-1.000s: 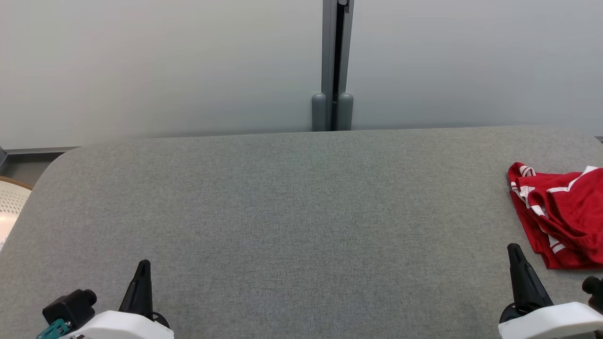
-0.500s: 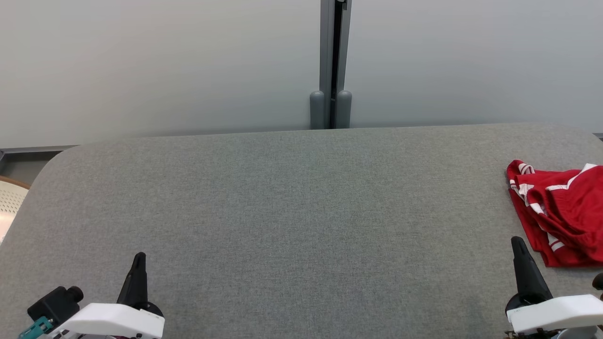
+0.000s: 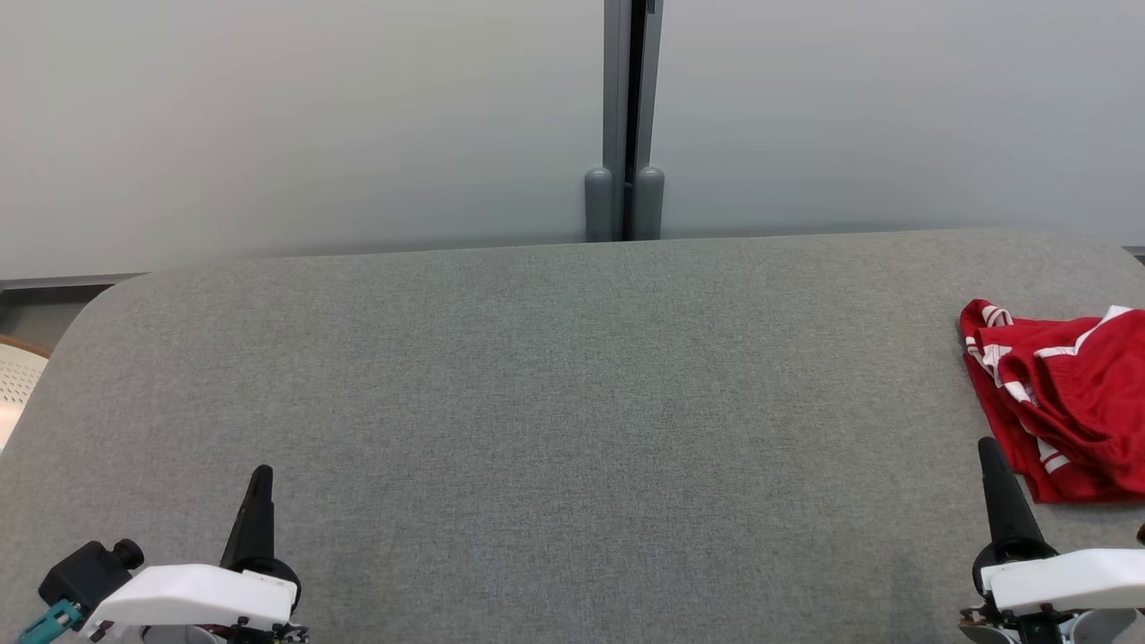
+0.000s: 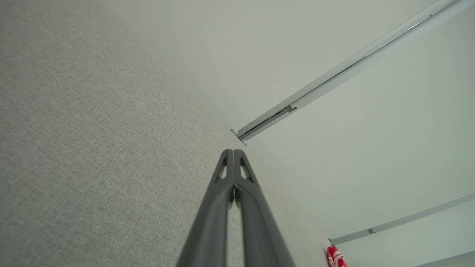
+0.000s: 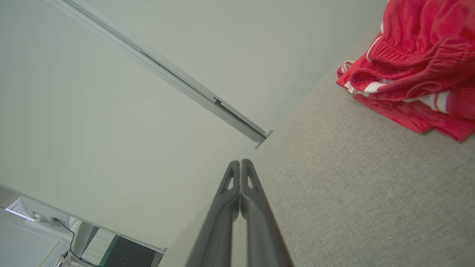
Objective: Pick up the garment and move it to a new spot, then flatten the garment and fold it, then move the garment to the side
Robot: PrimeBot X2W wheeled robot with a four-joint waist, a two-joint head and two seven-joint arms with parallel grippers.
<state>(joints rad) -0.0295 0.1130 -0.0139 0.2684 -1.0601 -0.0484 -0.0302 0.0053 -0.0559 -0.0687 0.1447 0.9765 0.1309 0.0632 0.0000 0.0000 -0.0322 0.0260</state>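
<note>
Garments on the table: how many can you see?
1. A crumpled red garment with white stripes lies far right on the table, just ahead of the right gripper. It runs off the head view, so more may be hidden.

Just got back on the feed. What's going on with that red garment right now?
Nothing is being handled at this moment. The red garment with white stripes lies bunched up at the right edge of the grey table. The left gripper and right gripper sit low at the near side, one on each side, both shut and empty. The right gripper is the closer one, just short of the garment and not touching it.
</note>
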